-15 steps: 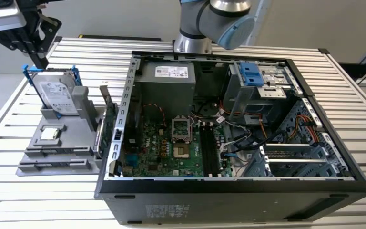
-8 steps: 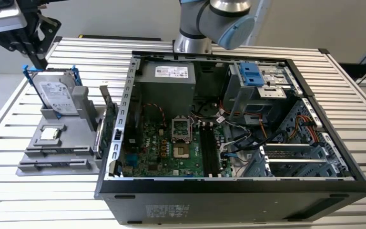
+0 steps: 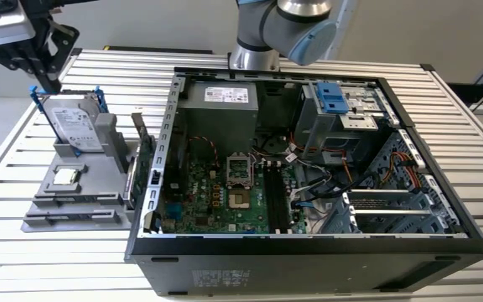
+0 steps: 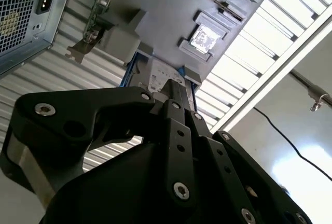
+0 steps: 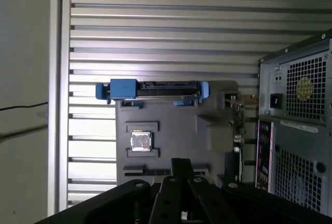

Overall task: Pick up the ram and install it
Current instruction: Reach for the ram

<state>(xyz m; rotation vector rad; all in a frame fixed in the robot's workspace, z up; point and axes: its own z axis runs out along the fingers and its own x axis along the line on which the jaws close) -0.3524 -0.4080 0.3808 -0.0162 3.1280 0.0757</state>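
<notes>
In the exterior view my gripper [image 3: 50, 75] hangs at the far left, just above the top edge of a silver hard drive in a blue frame [image 3: 75, 126]. That drive stands upright in a grey parts holder [image 3: 99, 189]. In both wrist views the gripper [image 4: 174, 93] [image 5: 181, 166] points down at the same holder [image 5: 171, 125], close to the drive's blue frame [image 5: 124, 89]. The ram is hidden from me. The open computer case [image 3: 309, 251] lies to the exterior view's right of the holder, with the motherboard [image 3: 216, 201] and its dark memory slots [image 3: 279, 201] exposed.
A green expansion card [image 3: 145, 170] stands on edge between the holder and the case wall. A small square chip [image 3: 67, 177] [image 5: 140, 141] sits in a recess of the holder. The arm's base [image 3: 254, 56] rises behind the case. Everything rests on a slatted metal table [image 3: 23, 264].
</notes>
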